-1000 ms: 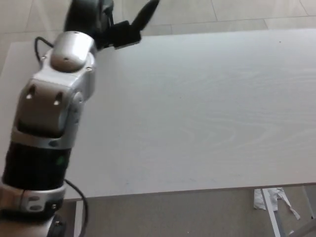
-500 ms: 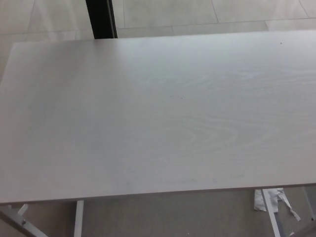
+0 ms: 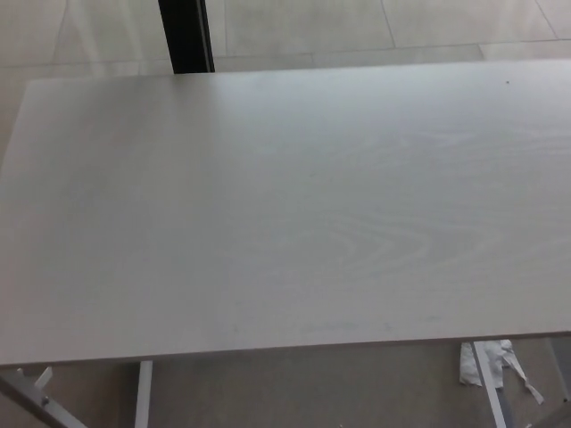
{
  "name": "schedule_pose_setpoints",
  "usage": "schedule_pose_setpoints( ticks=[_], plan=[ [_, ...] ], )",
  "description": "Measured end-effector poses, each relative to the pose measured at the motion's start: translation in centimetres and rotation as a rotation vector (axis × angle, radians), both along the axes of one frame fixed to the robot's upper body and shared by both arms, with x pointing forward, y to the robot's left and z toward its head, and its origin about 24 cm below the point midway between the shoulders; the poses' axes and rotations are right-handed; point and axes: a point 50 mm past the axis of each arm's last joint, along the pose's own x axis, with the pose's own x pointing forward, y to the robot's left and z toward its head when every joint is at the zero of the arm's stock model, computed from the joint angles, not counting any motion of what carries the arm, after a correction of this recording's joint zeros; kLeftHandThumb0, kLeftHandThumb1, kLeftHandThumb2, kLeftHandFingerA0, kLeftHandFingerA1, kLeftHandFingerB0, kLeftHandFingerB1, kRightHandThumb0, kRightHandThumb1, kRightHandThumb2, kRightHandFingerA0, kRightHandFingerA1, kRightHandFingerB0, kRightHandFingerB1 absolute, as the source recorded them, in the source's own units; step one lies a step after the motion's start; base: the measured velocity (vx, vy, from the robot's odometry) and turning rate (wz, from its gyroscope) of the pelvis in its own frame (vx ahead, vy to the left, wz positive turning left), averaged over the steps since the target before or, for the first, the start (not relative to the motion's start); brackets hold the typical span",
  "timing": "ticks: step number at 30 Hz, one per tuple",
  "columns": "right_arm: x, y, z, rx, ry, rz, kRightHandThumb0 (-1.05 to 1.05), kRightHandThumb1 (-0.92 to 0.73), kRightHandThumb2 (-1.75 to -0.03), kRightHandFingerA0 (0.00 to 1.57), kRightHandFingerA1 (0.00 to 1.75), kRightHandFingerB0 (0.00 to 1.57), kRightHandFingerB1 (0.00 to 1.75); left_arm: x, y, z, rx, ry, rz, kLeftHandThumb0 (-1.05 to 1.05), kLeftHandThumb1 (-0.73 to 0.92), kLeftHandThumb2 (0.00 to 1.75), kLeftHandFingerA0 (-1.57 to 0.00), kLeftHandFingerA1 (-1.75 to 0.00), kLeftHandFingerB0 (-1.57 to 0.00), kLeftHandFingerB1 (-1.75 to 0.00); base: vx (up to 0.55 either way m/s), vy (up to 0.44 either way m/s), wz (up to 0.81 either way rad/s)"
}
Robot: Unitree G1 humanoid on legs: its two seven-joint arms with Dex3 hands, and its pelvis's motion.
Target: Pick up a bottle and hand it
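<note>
No bottle shows in the head view. A pale wood-grain table [image 3: 294, 214] fills most of the picture, with its near edge running along the bottom and its far edge near the top. Neither of my hands nor any part of my arms is in the picture.
A black upright post [image 3: 186, 36] stands behind the table's far edge at the upper left, on a light tiled floor [image 3: 375, 22]. White table legs [image 3: 143, 397] show below the near edge at the left. Crumpled white tape [image 3: 486, 361] lies on the floor at the lower right.
One second ago my left arm and black hand stretched up the left side of the table; half a second ago it had left the picture. Since then, nothing but a slight camera shift.
</note>
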Motion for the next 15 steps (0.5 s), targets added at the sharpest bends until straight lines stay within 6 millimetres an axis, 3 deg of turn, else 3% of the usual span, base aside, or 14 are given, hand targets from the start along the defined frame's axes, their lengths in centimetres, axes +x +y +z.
schedule_pose_setpoints(
  ticks=[1,2,3,4,5,6,10,11,12,13,14,15],
  plan=[
    [0.0,0.0,0.0,0.001,0.002,-0.001,-0.68,-0.58,-0.58,0.94,0.94,0.44,0.68,-0.5,-0.1,-0.6,-0.015,0.021,0.002,-0.69,0.40,0.76,-0.23,-0.77,-0.10,-0.50,0.00,0.000,0.00],
    [-0.1,0.0,-0.1,0.002,0.004,-0.003,-0.70,-0.57,-0.59,1.02,1.17,0.42,0.67,-1.3,-0.2,-1.4,-0.036,0.049,0.005,-0.65,0.53,0.54,-0.15,-0.84,-0.13,-0.43,0.00,0.000,0.00],
    [-0.1,0.0,-0.1,0.004,0.007,-0.005,-0.70,-0.57,-0.59,1.02,1.17,0.42,0.67,-2.1,-0.3,-2.1,-0.056,0.072,0.010,-0.65,0.53,0.54,-0.15,-0.84,-0.13,-0.43,0.00,0.000,0.00],
    [-0.2,0.0,-0.2,0.004,0.007,-0.005,-0.69,-0.43,-0.94,1.08,1.12,0.42,0.68,-2.6,-0.3,-2.5,-0.067,0.085,0.014,-0.65,0.54,0.55,-0.20,-0.87,-0.14,-0.46,0.00,0.000,0.00],
    [-0.2,0.0,-0.2,0.005,0.008,-0.006,-0.68,-0.57,-0.57,1.11,1.26,0.43,0.63,-3.2,-0.3,-2.9,-0.080,0.097,0.019,-0.63,0.54,0.56,-0.33,-0.81,-0.22,-0.44,0.00,0.000,0.00],
    [-0.2,0.0,-0.2,0.005,0.009,-0.007,-0.68,-0.57,-0.58,1.10,1.34,0.43,0.64,-3.6,-0.3,-3.2,-0.090,0.103,0.021,-0.64,0.40,0.78,-0.47,-0.78,-0.17,-0.52,0.00,0.000,0.00],
    [-0.2,0.0,-0.2,0.007,0.012,-0.008,-0.68,-0.58,-0.57,1.04,1.24,0.43,0.64,-5.1,-0.5,-4.2,-0.134,0.121,0.018,-0.65,0.39,0.87,-0.55,-0.81,-0.22,-0.53,0.00,0.000,0.00],
    [-0.2,-0.1,-0.3,0.007,0.012,-0.009,-0.65,-0.58,-0.57,1.04,1.27,0.43,0.63,-5.2,-0.5,-4.4,-0.138,0.124,0.014,-0.67,0.55,0.57,-0.20,-0.88,-0.30,-0.44,0.00,0.000,0.00],
    [-0.2,-0.1,-0.3,0.007,0.013,-0.009,-0.67,-0.57,-0.59,1.03,1.27,0.44,0.64,-5.4,-0.5,-4.5,-0.144,0.126,0.006,-0.72,0.41,0.85,-0.50,-0.85,-0.21,-0.52,0.00,0.000,0.00],
    [-0.3,-0.1,-0.3,0.007,0.013,-0.009,-0.67,-0.57,-0.59,1.03,1.27,0.44,0.64,-5.5,-0.6,-4.6,-0.148,0.126,0.002,-0.72,0.41,0.85,-0.50,-0.85,-0.21,-0.52,0.00,0.000,0.00],
    [-0.3,-0.1,-0.3,0.007,0.013,-0.010,-0.66,-0.57,-0.58,1.06,1.31,0.44,0.65,-5.7,-0.6,-4.8,-0.158,0.121,-0.006,-0.67,0.54,0.56,-0.34,-0.87,-0.27,-0.43,0.00,0.000,0.00],
    [-0.3,-0.1,-0.3,0.007,0.014,-0.010,-0.66,-0.57,-0.58,1.06,1.31,0.44,0.64,-5.8,-0.6,-5.0,-0.165,0.116,-0.011,-0.69,0.43,0.79,-0.49,-0.80,-0.23,-0.50,0.00,0.000,0.00]
  ],
)
